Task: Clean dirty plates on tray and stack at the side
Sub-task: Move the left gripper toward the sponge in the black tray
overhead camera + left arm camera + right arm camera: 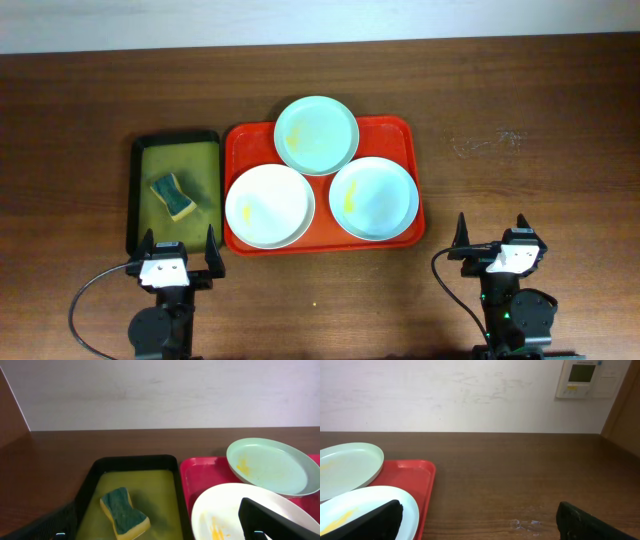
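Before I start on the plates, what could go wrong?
The mint plate seems to lean on the tray's far rim, close behind the white plate and blue-white plate; lifting either first may knock it. It also overhangs the far rim of the red tray, so a nudge could slide it off.

The tray (392,133) is bright red. The mint green plate (316,134), the white plate (269,206) and the pale blue-white plate (374,198) each carry yellow smears. The smaller tray (139,195) is olive-green with a black rim. Its sponge (173,196) is yellow, topped dark teal. The desk (520,90) is dark brown woodgrain.
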